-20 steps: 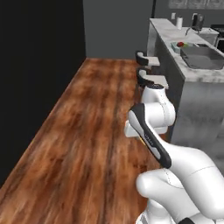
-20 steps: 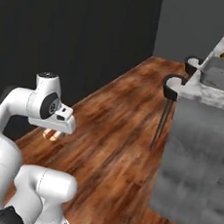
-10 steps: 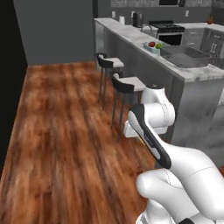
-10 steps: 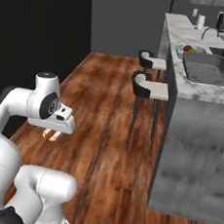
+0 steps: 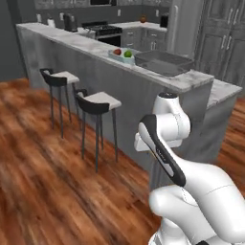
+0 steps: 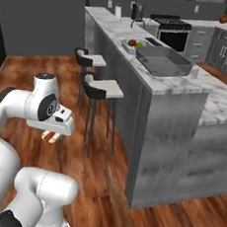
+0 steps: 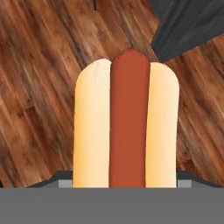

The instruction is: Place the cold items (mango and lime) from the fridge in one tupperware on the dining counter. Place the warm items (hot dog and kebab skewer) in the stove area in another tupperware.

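Claw [image 6: 52, 137] grips an unmarked hot dog [image 7: 126, 120] above wood floor [image 7: 39, 65].

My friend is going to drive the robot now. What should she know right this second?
Gripper: shut on the hot dog, carried low above the wood floor, next to the bar stools.
Done: mango and lime lie in the pale blue-green tupperware on the dining counter.
Left: put the hot dog in the dark grey tupperware, which stands beside the pale one and looks empty so far. After that the kebab skewer needs fetching; its place can't be told from here.
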Controlling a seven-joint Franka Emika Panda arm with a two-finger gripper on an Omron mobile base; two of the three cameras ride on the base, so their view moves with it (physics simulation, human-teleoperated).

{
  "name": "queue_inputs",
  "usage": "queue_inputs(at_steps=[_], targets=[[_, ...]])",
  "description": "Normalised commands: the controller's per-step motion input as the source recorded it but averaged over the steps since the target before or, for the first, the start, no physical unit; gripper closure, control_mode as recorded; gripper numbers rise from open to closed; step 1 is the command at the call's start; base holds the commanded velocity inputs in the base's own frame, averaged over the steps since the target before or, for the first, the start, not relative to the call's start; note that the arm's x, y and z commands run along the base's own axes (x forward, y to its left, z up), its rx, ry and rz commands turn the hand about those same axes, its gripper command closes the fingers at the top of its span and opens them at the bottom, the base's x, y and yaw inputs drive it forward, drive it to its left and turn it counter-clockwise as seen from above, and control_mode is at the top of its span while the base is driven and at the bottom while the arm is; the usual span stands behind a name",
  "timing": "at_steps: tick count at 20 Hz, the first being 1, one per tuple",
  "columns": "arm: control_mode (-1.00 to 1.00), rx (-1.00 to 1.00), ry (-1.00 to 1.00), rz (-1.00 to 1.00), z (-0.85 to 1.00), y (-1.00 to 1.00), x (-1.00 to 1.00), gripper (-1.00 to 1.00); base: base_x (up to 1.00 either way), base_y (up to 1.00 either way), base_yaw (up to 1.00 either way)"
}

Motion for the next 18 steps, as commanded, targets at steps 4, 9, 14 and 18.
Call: queue_inputs(at_steps=[4, 9, 14, 18], targets=[[1.00, 0.00, 0.00, 0.00, 0.00, 0.00, 0.00, 1.00, 0.68, 0.72, -0.66], [1.00, 0.00, 0.00, 0.00, 0.00, 0.00, 0.00, 1.00, 0.43, 0.63, -0.68], [1.00, 0.00, 0.00, 0.00, 0.00, 0.00, 0.00, 1.00, 0.15, 0.89, -0.59], [1.00, 0.00, 0.00, 0.00, 0.00, 0.00, 0.00, 1.00, 0.04, 0.97, -0.53]])
